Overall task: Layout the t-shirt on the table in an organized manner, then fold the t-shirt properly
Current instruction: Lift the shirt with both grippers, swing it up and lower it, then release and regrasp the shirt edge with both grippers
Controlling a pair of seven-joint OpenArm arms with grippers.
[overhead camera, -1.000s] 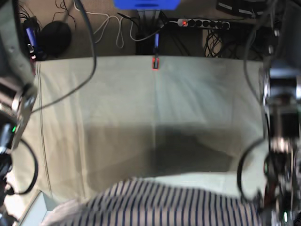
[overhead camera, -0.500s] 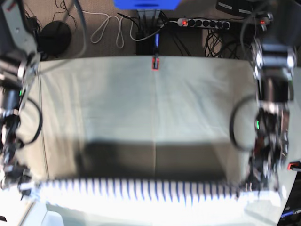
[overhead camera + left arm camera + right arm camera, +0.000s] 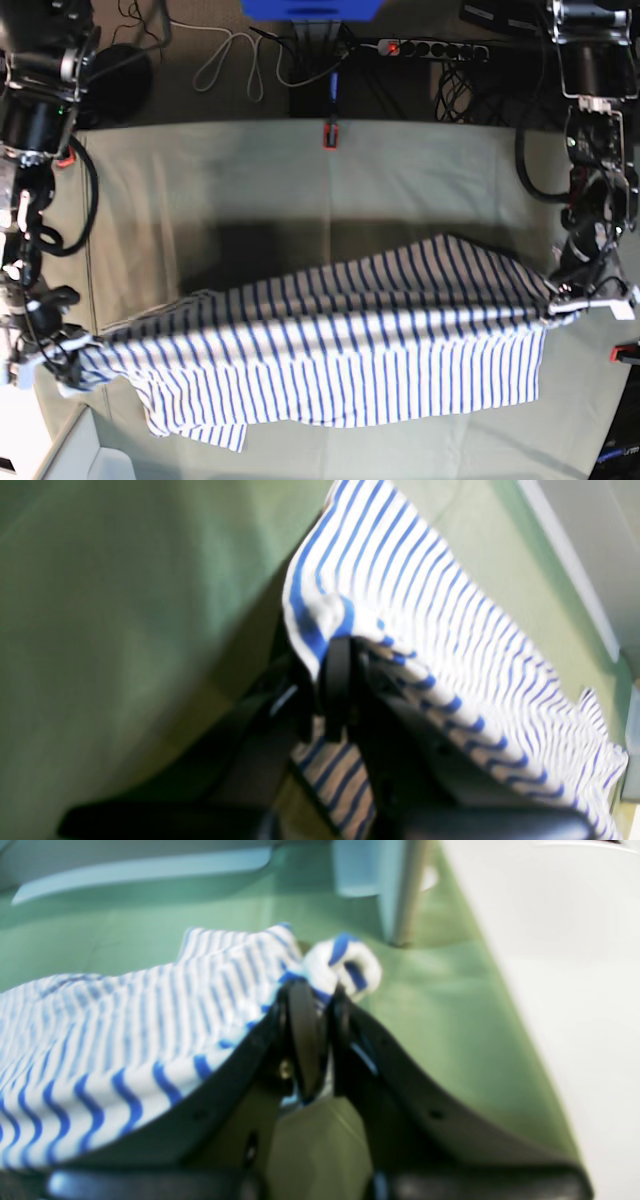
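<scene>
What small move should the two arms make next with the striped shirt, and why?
Probably lower both arms together to lay it flat. The left tool and the right tool each pinch one end of the t-shirt, which hangs stretched between them, its lower edge draping onto the table.

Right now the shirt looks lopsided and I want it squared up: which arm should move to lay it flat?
Probably the right gripper: its end of the t-shirt is out of line with the left end. The left gripper holds its corner over the cloth.
</scene>
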